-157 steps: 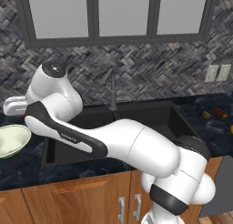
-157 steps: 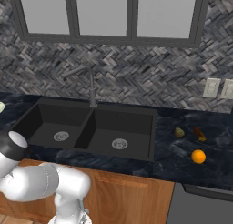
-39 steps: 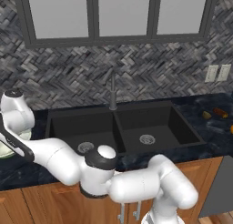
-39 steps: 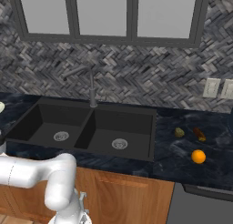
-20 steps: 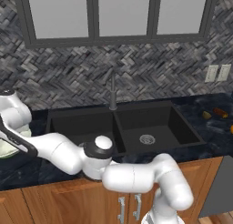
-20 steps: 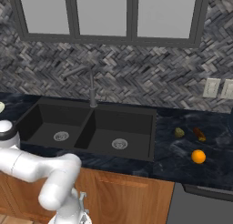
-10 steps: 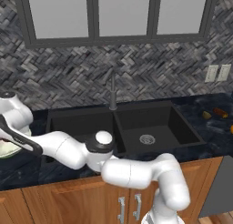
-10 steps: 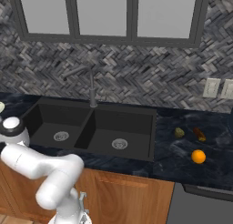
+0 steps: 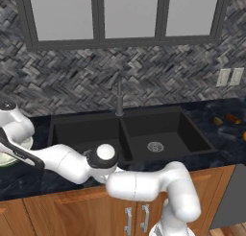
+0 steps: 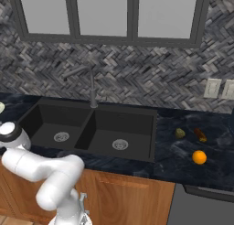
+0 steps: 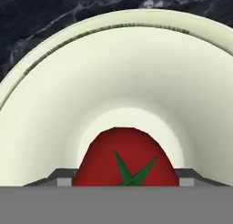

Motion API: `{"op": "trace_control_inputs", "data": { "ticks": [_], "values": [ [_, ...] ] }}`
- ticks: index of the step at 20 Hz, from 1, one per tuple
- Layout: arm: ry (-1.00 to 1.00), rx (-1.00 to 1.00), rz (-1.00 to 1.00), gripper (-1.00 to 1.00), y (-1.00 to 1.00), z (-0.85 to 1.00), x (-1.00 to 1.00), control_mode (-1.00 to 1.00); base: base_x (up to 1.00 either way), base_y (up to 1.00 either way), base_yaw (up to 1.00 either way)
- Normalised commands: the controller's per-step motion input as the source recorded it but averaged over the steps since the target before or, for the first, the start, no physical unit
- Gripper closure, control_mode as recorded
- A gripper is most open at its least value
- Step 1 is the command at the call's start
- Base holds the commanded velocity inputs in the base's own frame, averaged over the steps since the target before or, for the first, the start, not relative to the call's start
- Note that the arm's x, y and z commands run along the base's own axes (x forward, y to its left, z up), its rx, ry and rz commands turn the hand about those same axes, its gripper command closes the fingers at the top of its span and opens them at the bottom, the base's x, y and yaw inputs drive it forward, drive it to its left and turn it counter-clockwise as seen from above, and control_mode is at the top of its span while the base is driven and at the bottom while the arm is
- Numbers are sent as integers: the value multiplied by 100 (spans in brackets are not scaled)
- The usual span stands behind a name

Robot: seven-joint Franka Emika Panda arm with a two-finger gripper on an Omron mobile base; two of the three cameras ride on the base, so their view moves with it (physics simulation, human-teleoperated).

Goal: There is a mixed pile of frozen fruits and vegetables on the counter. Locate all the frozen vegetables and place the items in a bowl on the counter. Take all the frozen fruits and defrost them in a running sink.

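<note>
The pale greenish-white bowl (image 11: 136,18) is seen from close above in the hand view. My gripper (image 11: 125,180) hangs low inside it, shut on the red round vegetable (image 11: 123,148), which has a green stalk and sits between the two fingertips (image 11: 63,178). In the left base view my arm stretches far left over the counter (image 9: 29,180) to the bowl (image 9: 8,157). The rest of the pile lies right of the sink (image 10: 91,123): an orange ball (image 10: 199,157), a yellowish-olive lump (image 10: 180,133) and a dark brown oblong (image 10: 200,135).
The black double-basin sink has a tall dark faucet (image 10: 90,84) behind its divider. My white arm lies along the counter's front edge, across the left basin (image 9: 86,134). Wall outlets (image 10: 219,88) sit on the backsplash at the right.
My hand has sunk a little lower toward the bowl at the far left, and the elbow has shifted slightly left. The pile by the sink has not moved.
</note>
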Motion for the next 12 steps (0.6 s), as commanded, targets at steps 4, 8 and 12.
{"op": "trace_control_inputs", "data": {
  "ticks": [4, 8, 12],
  "values": [
    [0, -7, 0, -100, 1, 0, 12, -100, 0, 0, 0],
    [0, -5, 0, -100, 0, 0, 12, -100, 0, 0, 0],
    [0, -3, 0, -100, 1, 10, 15, -100, 0, 0, 0]
  ]
}}
